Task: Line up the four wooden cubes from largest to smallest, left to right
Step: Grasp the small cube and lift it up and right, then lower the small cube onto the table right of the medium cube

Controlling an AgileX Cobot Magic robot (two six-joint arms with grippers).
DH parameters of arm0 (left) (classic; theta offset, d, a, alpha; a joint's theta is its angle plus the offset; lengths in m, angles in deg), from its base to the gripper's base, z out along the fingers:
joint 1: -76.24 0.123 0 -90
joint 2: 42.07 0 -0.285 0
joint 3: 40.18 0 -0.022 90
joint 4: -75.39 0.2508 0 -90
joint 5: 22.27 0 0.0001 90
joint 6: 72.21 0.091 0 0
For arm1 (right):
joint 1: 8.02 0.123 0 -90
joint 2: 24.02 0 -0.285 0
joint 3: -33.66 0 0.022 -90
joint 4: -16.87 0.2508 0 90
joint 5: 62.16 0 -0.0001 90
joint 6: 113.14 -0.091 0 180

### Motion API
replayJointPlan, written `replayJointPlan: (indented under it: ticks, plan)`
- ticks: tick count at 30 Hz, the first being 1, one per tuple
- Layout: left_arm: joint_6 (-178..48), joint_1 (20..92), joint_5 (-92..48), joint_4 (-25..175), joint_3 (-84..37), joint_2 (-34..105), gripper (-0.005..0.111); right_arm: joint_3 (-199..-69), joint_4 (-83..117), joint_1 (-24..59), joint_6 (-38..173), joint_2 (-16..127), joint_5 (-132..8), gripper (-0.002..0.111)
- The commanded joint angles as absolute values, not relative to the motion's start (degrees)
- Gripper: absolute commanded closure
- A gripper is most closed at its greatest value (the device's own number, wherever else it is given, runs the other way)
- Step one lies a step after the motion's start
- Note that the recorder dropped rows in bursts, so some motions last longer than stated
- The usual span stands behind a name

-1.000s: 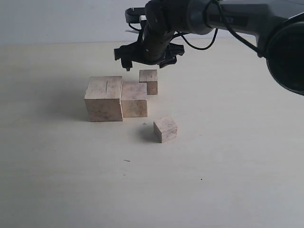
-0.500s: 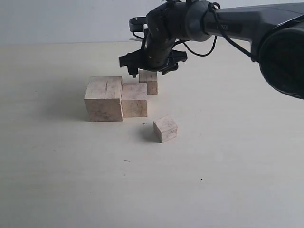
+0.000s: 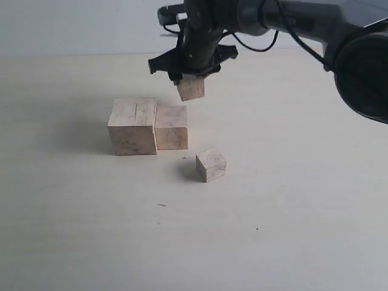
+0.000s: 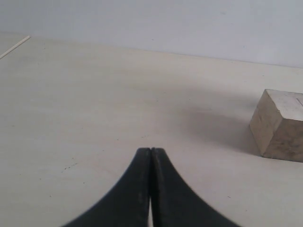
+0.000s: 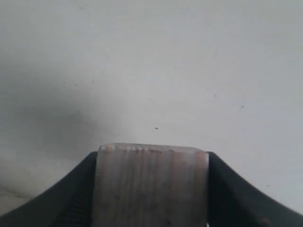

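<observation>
I have the right claw [image 3: 190, 79] clamped on one small cube [image 3: 191, 89], tilted in the air above and to the right of the largest cube [image 3: 132, 126], which touches the second cube [image 3: 171, 127] on its right, while another small cube [image 3: 211, 165] sits apart on the tabletop [image 3: 291, 206] further right and nearer the camera, and the left claw [image 4: 150, 189] is pressed together, empty.
</observation>
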State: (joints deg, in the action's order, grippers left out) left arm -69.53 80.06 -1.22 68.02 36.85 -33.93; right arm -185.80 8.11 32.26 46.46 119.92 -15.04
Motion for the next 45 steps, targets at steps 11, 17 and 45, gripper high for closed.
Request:
replayJointPlan:
  ticks: [11, 17, 45]
  plan:
    - [-69.54, 79.72, -1.85, 68.07, 37.03, -34.28, 0.107, -189.43, 36.42, 15.68, 100.58, 107.75, 7.8, 0.108]
    - [-69.53, 79.72, -1.85, 68.07, 37.03, -34.28, 0.107, -181.8, 40.42, 13.87, 122.34, 106.84, 7.8, 0.108]
    - [-69.53, 79.72, -1.85, 68.07, 37.03, -34.28, 0.107, -168.6, 56.56, 14.65, 154.23, 110.69, 3.32, 0.108]
